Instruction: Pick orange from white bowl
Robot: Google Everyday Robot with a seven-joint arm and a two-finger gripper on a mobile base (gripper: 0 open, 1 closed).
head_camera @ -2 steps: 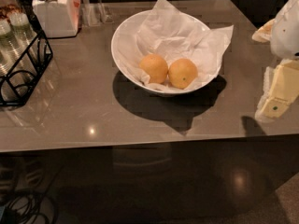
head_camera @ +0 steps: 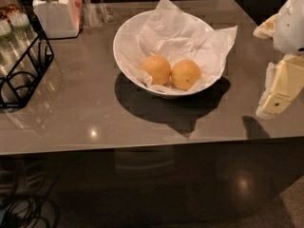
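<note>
While the gripper (head_camera: pixel 275 94) hangs at the counter's (head_camera: pixel 85 113) right edge, fully open, the orange (head_camera: pixel 185 74) lies in the paper-lined white bowl (head_camera: pixel 122 51) toward the far edge, touching a second fruit (head_camera: pixel 156 69) on the side nearer the left edge.

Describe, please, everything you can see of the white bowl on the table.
The white bowl is wide, round and glossy, upright on the grey table. Crumpled white paper lines it and juts over the rim. On the paper, near the front, the orange with a dark speck lies beside a second orange. The claw is off to the picture's right, not touching.
</note>
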